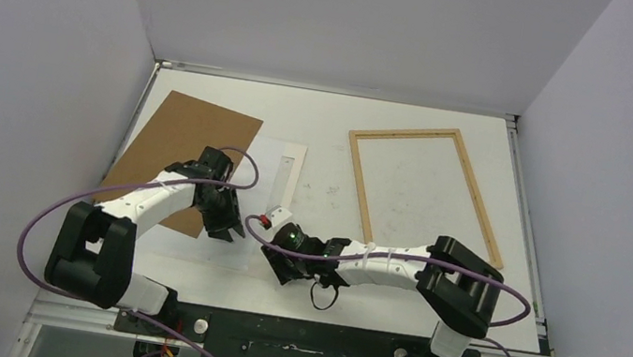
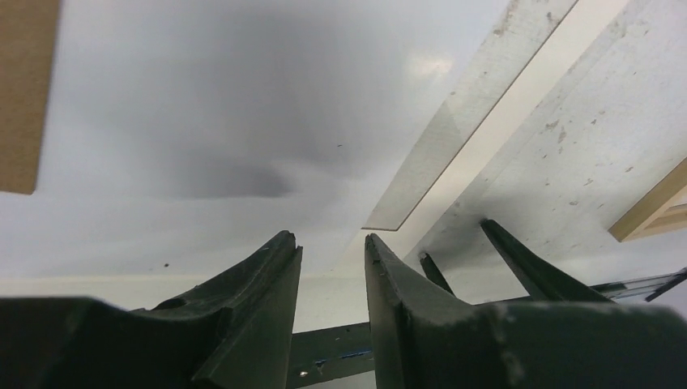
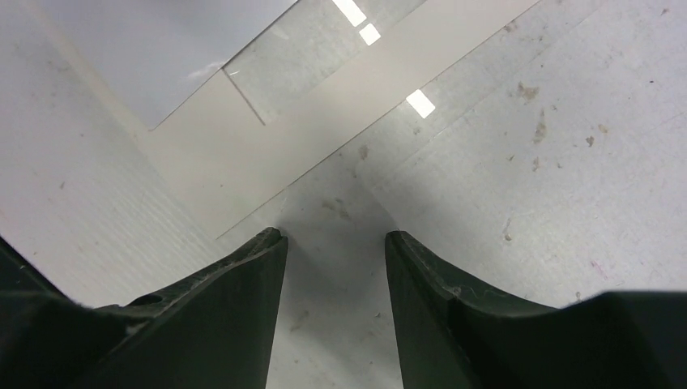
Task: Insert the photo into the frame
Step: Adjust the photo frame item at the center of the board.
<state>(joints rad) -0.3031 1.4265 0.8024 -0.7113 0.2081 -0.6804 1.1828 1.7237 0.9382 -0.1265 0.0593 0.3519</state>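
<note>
The photo point(image 1: 280, 173) lies white side up on the table, left of centre, partly under the left arm; its printed side is hidden. It fills most of the left wrist view point(image 2: 243, 121). The light wood frame point(image 1: 368, 191) lies empty at the right, apart from the photo; one corner point(image 2: 652, 207) shows in the left wrist view. My left gripper point(image 1: 227, 233) point(image 2: 330, 237) is open and empty, low over the sheet's near part. My right gripper point(image 1: 276, 265) point(image 3: 334, 233) is open and empty, jaws over bare table, left fingertip point(image 3: 271, 239) at the corner of a pale sheet point(image 3: 243, 162).
A brown hardboard panel point(image 1: 185, 145) point(image 2: 24, 89) lies at the left, next to the white sheet. A clear shiny pane point(image 3: 324, 57) point(image 2: 454, 138) lies among the stacked sheets. White walls close the table's far side and left and right sides. The table point(image 3: 526, 162) is stained.
</note>
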